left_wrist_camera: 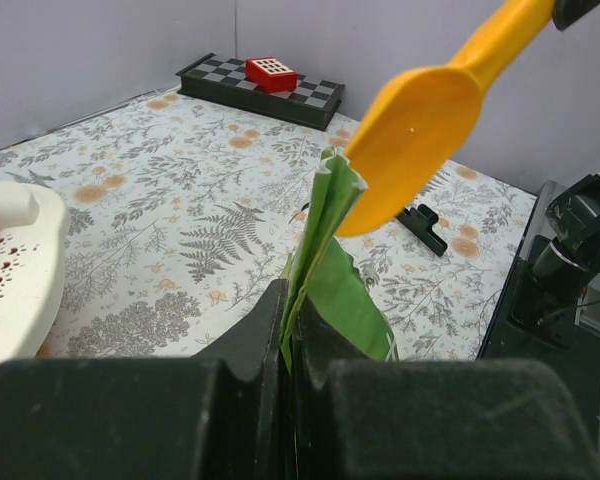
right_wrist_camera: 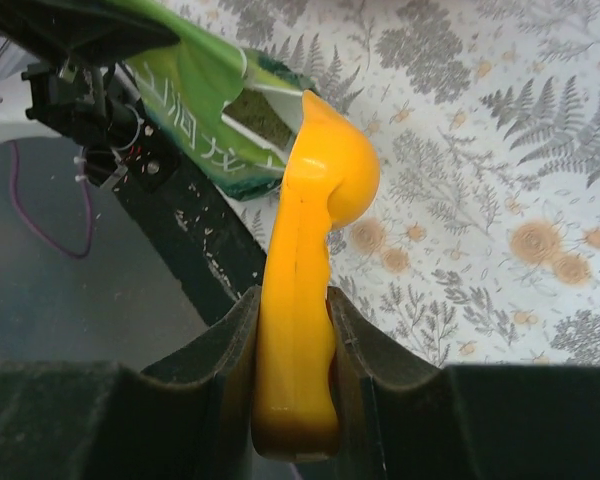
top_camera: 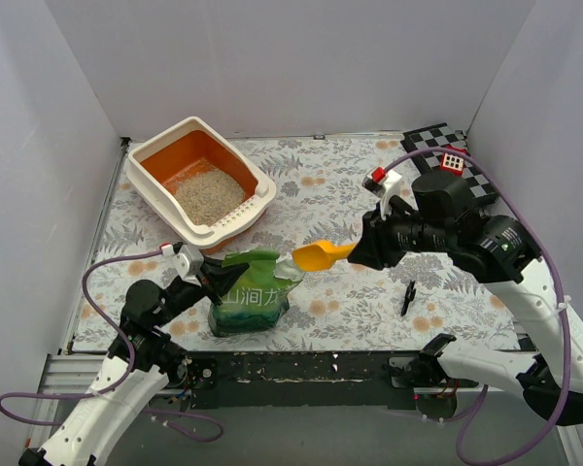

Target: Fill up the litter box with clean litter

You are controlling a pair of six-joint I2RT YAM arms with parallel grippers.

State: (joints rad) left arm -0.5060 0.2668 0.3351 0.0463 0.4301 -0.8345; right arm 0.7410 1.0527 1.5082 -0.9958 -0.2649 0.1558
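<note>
litter box upper left cream-white rim, orange basin, clean litter pale beige, scoop yellow-orange, bag glossy green, white lettering, base maybe teal, table cover white with grey ferns, orange flowers, checkerboard upper right black-grey

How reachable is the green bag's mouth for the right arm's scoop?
Probably yes: the scoop in the right gripper hovers at the green bag's mouth; nothing between. The left gripper pinches its top.

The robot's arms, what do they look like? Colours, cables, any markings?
Both the left arm and the right arm have white shell links near the base, with black joints and wrists. A purple cable loops along each. Each wrist carries a small white-and-red tab. The jaws are black, blocky and matte.
</note>
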